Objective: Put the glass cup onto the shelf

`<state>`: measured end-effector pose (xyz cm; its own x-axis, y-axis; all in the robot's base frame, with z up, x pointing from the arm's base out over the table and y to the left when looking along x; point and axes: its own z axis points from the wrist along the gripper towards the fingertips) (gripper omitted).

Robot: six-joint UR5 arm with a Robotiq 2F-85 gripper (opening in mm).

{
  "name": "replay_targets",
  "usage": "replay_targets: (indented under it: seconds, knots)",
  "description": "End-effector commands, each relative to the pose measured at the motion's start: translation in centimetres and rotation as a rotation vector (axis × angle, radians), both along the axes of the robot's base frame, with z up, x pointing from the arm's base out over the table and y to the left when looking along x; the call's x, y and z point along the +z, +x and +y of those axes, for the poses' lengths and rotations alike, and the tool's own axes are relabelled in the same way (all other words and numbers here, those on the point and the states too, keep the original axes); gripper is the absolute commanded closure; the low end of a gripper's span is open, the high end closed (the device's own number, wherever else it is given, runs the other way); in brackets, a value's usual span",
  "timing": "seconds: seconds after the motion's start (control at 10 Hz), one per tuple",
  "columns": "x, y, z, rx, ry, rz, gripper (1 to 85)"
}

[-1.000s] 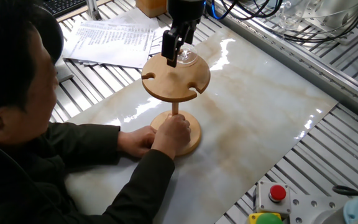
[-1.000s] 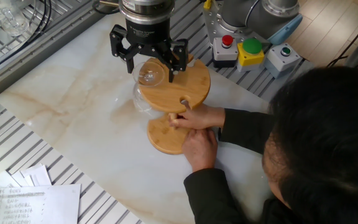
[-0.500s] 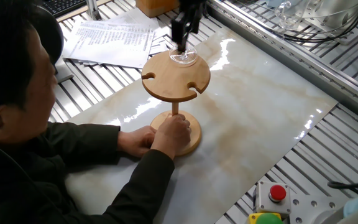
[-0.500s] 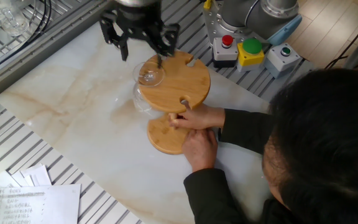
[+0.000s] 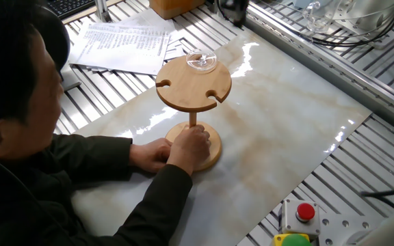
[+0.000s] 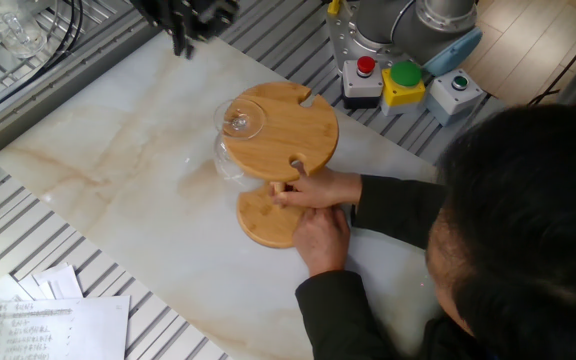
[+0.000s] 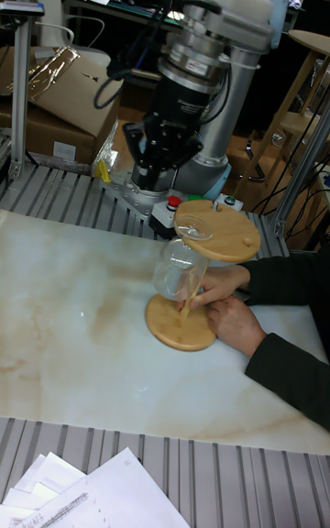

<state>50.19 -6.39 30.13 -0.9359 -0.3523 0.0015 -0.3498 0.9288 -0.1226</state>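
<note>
Table [image 5: 361,171] of ribbed metal slats, covered across its middle by a glossy marble-patterned sheet [image 5: 286,130] [image 6: 118,150] [image 7: 82,308]. On the sheet stands the bamboo shelf [image 5: 193,85] [image 6: 286,130] [image 7: 218,233]: thick round base flat on the marble, thin post, slotted disc top. The glass cup [image 5: 202,63] [image 6: 240,125] [image 7: 180,264] hangs upside down from a slot at the disc's edge, foot resting on top, bowl below the disc. A person's hands [image 5: 187,147] [image 6: 318,205] [image 7: 225,303] rest on the base and post. On bare slats: printed papers [image 5: 122,44] [image 6: 38,315] [image 7: 101,496] at one corner, button boxes [image 5: 306,219] [image 6: 398,80] at the opposite edge.
</note>
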Motion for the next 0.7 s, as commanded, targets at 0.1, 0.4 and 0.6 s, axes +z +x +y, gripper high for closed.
replay_targets:
  seconds: [0.1, 0.4, 0.6]
  knots:
    - [-0.7, 0.1, -1.3, -0.112, 0.073, -0.046, 84.7]
    - [-0.8, 1.3, 0.1, -0.139, 0.11, -0.077, 84.7]
    - [-0.7, 1.7, 0.3, -0.142, 0.098, -0.078, 84.7]
